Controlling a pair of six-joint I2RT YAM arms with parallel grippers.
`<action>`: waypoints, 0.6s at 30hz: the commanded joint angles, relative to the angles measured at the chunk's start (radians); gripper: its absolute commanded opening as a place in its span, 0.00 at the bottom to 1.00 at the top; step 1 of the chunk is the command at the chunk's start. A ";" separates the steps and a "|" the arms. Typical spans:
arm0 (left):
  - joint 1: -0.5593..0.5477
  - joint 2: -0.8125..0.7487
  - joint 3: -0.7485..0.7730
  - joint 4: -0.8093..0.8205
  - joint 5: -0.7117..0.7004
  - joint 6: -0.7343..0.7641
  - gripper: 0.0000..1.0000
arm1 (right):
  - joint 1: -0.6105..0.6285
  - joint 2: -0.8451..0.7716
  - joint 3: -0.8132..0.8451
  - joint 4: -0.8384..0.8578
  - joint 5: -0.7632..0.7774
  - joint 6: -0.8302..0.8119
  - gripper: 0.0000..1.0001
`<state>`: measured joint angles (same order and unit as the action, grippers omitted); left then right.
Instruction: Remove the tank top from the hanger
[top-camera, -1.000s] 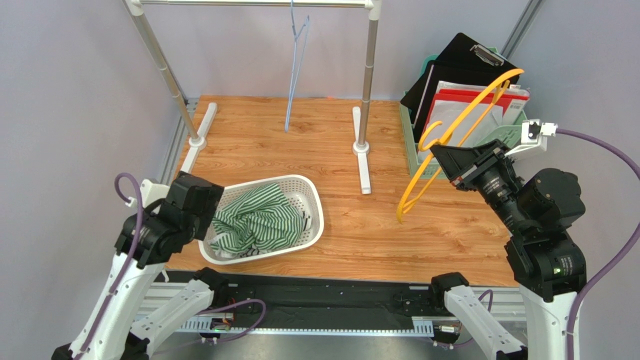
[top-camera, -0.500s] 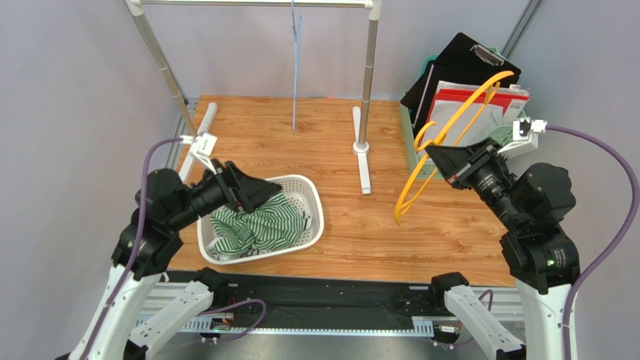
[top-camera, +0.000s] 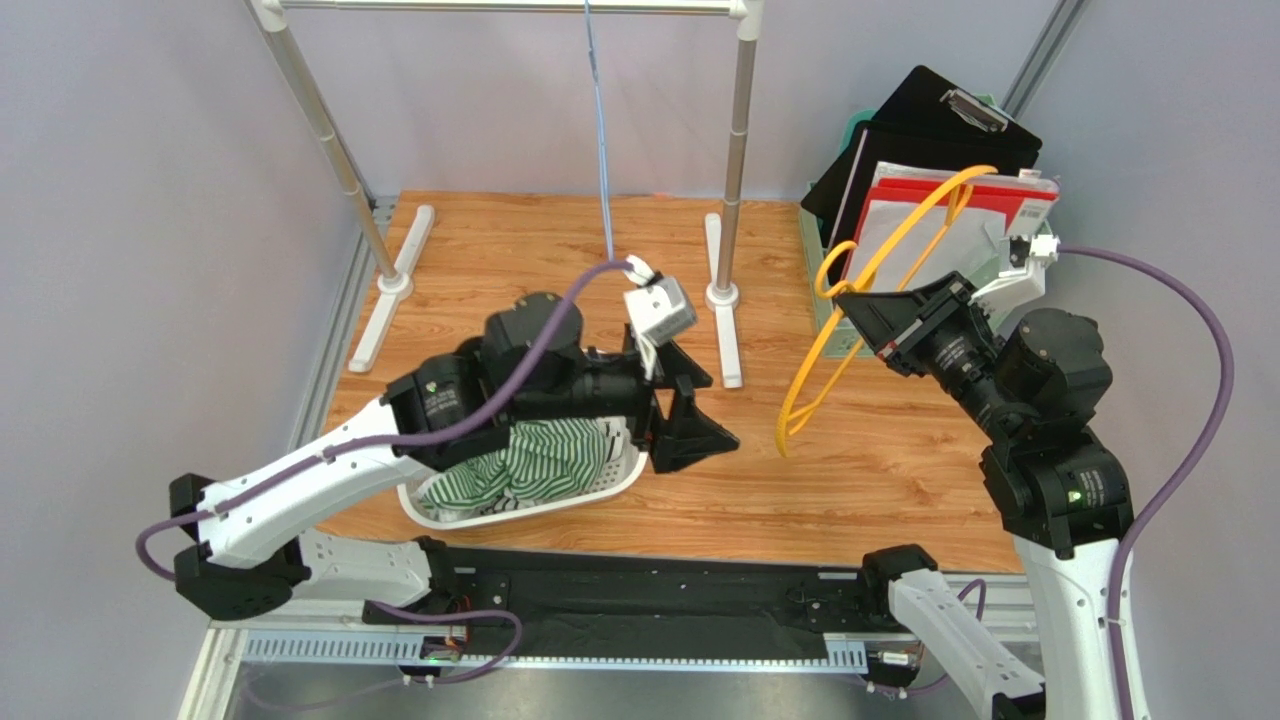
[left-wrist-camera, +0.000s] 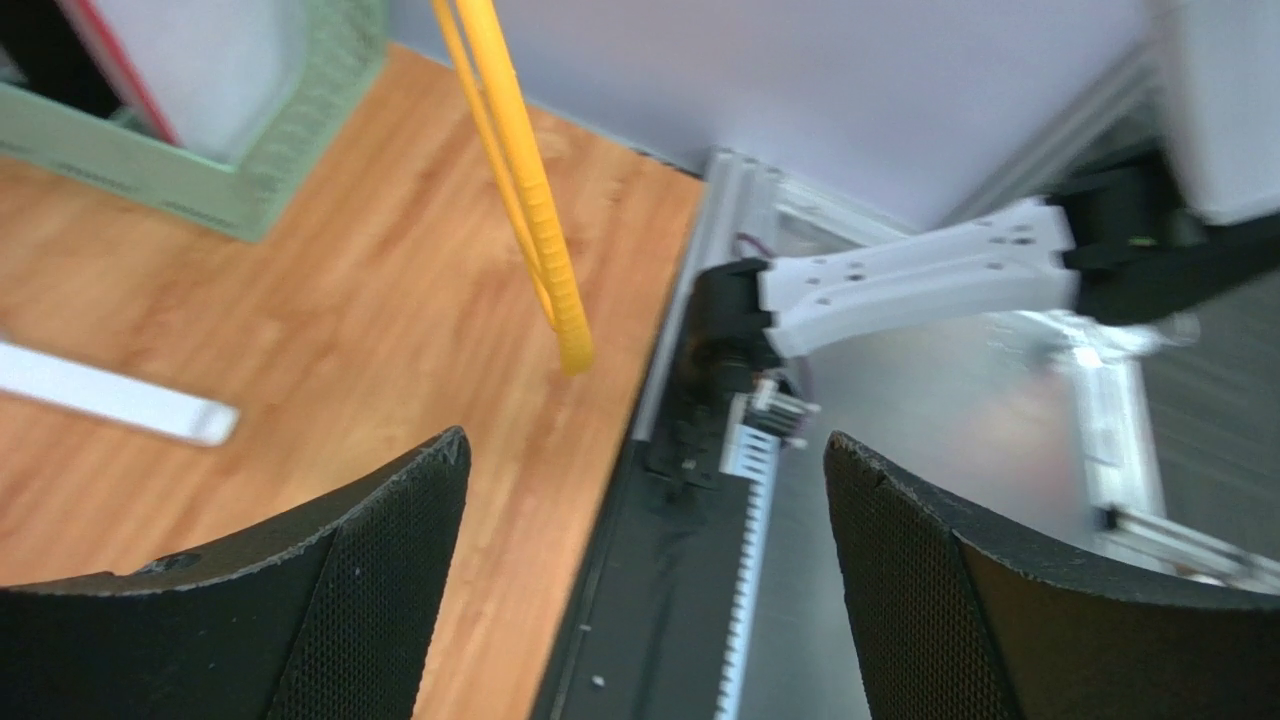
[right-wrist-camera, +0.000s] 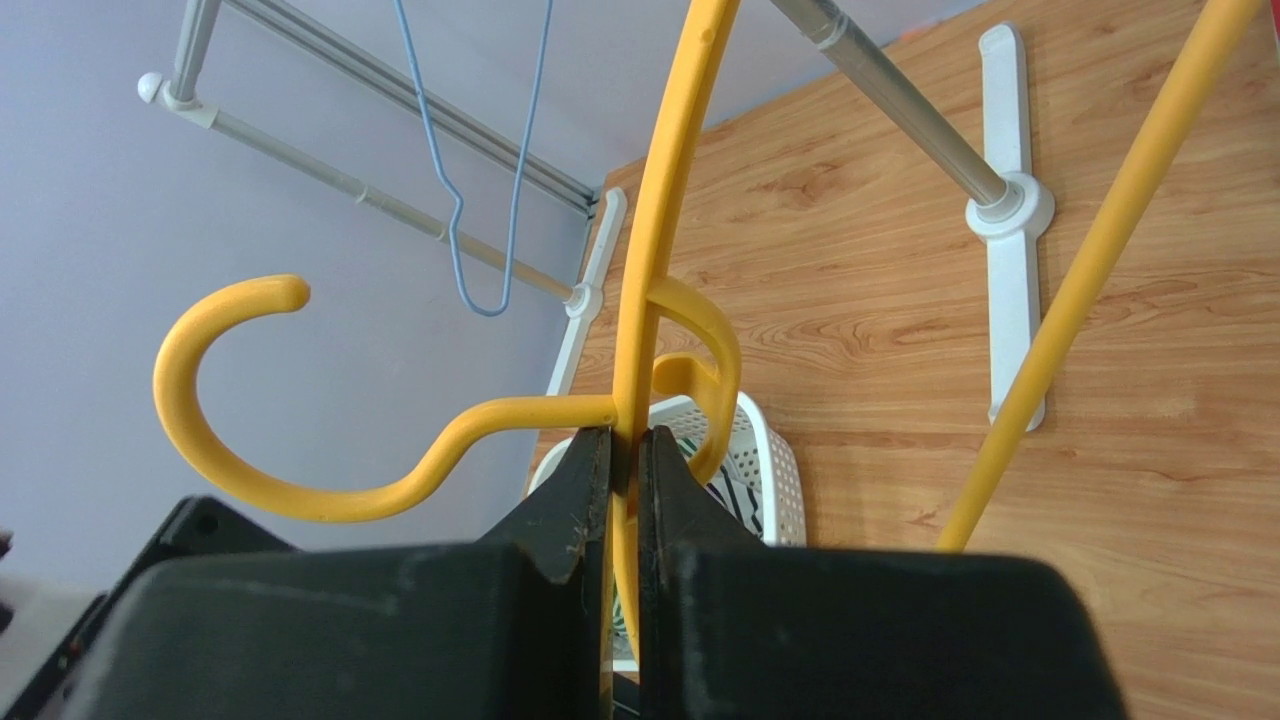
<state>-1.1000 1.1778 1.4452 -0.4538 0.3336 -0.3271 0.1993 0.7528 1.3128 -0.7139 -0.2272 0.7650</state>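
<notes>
The green-and-white striped tank top (top-camera: 534, 458) lies crumpled in a white basket (top-camera: 586, 492), off the hanger. The yellow hanger (top-camera: 887, 263) hangs bare in the air at the right, with my right gripper (top-camera: 879, 323) shut on its neck below the hook. The right wrist view shows the jaws (right-wrist-camera: 628, 450) pressed on the yellow hanger (right-wrist-camera: 661, 225). My left arm reaches over the basket, and its gripper (top-camera: 703, 413) is open and empty just right of the basket. The left wrist view shows the hanger's lower end (left-wrist-camera: 526, 195) ahead of the spread fingers (left-wrist-camera: 346, 570).
A clothes rack stands at the back with a thin blue hanger (top-camera: 598, 135) on its bar and a post (top-camera: 732, 165) with a white foot. A green bin (top-camera: 917, 165) with a clipboard and papers sits at the back right. The tabletop is below the left gripper.
The left arm has swung from the basket's left side across it to the right, its gripper open throughout. The right gripper has drifted slightly left with the hanger.
</notes>
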 joint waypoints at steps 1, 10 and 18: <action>-0.144 0.045 0.018 0.068 -0.553 0.163 0.92 | -0.005 -0.006 -0.029 0.047 0.029 0.068 0.02; -0.146 0.170 -0.048 0.211 -0.518 0.027 0.96 | -0.005 -0.044 -0.115 0.111 0.022 0.197 0.02; -0.146 0.224 -0.134 0.319 -0.417 -0.059 0.89 | -0.005 -0.075 -0.198 0.159 -0.003 0.280 0.01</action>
<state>-1.2438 1.4063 1.3441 -0.2424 -0.1341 -0.3302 0.1993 0.6899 1.1336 -0.6430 -0.2111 0.9848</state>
